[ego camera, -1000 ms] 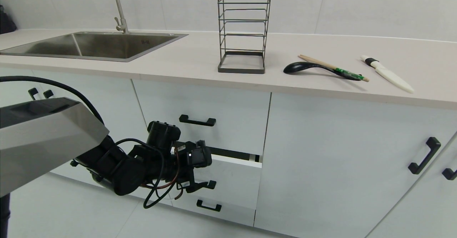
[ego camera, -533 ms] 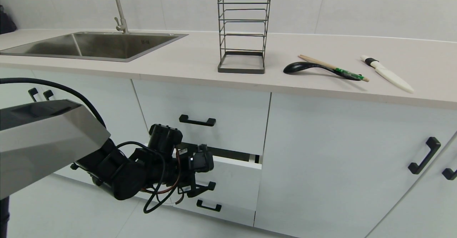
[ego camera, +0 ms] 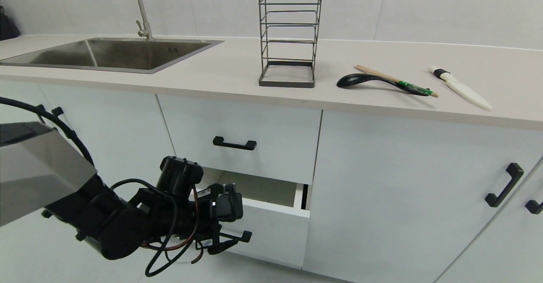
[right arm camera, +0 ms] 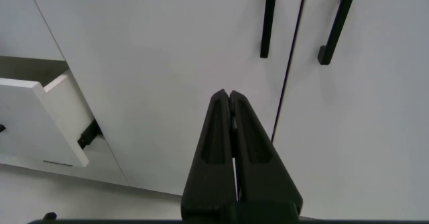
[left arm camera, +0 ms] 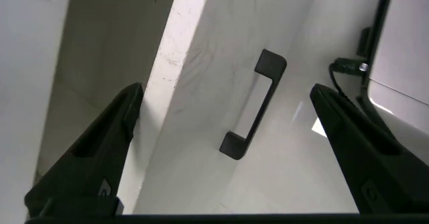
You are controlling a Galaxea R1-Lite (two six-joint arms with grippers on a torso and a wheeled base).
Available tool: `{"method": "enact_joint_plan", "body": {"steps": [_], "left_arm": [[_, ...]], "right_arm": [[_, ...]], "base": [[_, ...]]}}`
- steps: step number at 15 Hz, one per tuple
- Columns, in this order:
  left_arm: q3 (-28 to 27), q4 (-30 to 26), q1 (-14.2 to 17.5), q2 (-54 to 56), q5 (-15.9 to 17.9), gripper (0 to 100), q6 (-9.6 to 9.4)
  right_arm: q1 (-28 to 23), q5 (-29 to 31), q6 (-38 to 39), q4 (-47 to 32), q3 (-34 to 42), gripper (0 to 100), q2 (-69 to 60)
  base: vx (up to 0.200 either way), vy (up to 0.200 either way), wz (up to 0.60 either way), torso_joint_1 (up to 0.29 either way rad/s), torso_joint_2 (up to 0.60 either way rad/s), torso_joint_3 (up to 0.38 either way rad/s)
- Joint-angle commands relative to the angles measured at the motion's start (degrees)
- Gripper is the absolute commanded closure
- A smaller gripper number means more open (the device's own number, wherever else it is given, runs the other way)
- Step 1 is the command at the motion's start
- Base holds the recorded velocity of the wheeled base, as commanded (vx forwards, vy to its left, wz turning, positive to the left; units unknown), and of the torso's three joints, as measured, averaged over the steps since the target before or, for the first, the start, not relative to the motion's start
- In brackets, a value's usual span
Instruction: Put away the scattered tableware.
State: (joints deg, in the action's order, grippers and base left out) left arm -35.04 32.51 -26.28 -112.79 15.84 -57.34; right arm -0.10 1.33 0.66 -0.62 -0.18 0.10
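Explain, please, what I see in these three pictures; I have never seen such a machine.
This is a robot with two arms, each ending in a claw. The big picture comes from a camera on its head; the two small ones come from cameras on its wrists. On the counter lie a black ladle, chopsticks and a white knife, beside a wire rack and a sink. The left claw is open, with the handle of a partly open drawer between its fingers. The right claw is shut, holds nothing and faces cabinet doors.
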Motion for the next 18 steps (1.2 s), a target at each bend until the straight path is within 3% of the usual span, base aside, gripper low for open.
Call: {"method": "enact_joint_plan", "body": {"steps": [1,11,12,15,16,18], "left_arm": [[3.75,-0.08,-0.79,3.72,-0.02,0,0.3],[13.41,-0.7,-2.37,13.21,-0.02,0,1.09],[14.03,-1.22,-2.37,15.23,-0.02,0,1.89],[16.58,-1.31,-2.55,23.31,-0.02,0,9.0],[16.84,-1.31,-2.55,28.5,-0.02,0,15.6],[17.55,-0.78,-2.19,34.74,-0.02,0,24.47]], "right_arm": [[0.01,-0.01,-0.04,0.01,0.01,100,0.08],[0.01,-0.01,-0.04,0.01,0.01,100,0.08],[0.01,-0.01,-0.04,0.01,0.01,100,0.08],[0.01,-0.01,0.04,0.01,0.01,100,0.08],[0.01,-0.01,-0.04,0.01,0.01,100,0.08],[0.01,-0.01,-0.04,0.01,0.01,100,0.08]], "base": [[0.0,0.0,0.0,0.0,0.0,0.0],[0.0,0.0,0.0,0.0,0.0,0.0],[0.0,0.0,0.0,0.0,0.0,0.0],[0.0,0.0,0.0,0.0,0.0,0.0],[0.0,0.0,0.0,0.0,0.0,0.0],[0.0,0.0,0.0,0.0,0.0,0.0]]}}
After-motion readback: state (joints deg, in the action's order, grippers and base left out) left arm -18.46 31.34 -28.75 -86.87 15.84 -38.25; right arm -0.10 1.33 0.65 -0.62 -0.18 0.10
